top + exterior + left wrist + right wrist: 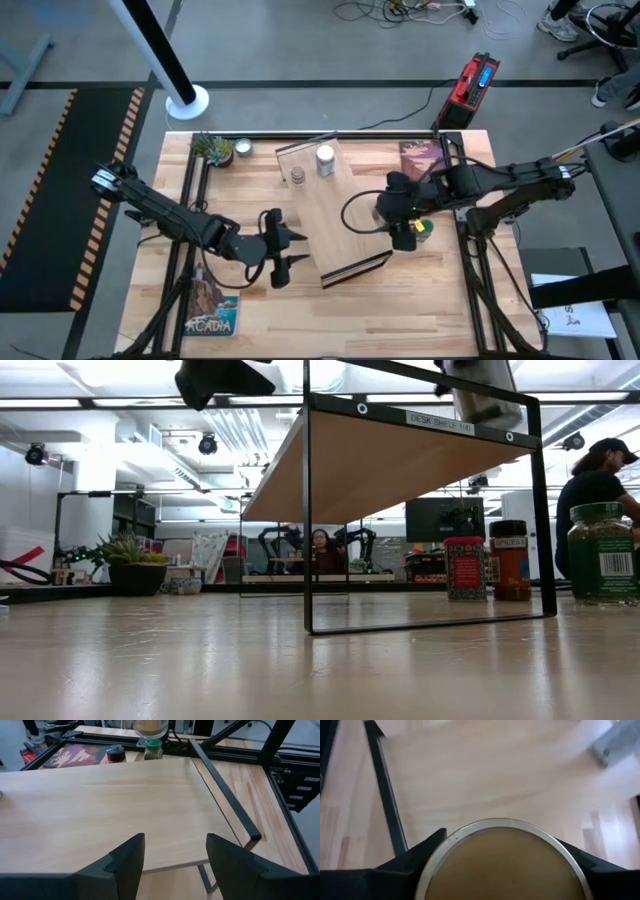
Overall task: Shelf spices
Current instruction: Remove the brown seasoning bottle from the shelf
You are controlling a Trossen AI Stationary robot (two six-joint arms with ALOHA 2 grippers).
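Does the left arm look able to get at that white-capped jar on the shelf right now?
Probably yes: the left tool is open and empty at the shelf's near edge, and bare board lies between it and the white-capped jar.

From directly overhead, we look straight down on the whole table (180,160), both arms and the shelf (330,205) at its centre. At tabletop height, we face level across the boards, under the shelf (400,450) and into the room behind. From the left wrist, we look forward past two dark fingers (127,857), close over the shelf top (100,805), toward the far table frame. From the right wrist, we peer steeply down, very near a tan-lidded jar (505,865) filling the lower picture. All four views share the shelf.
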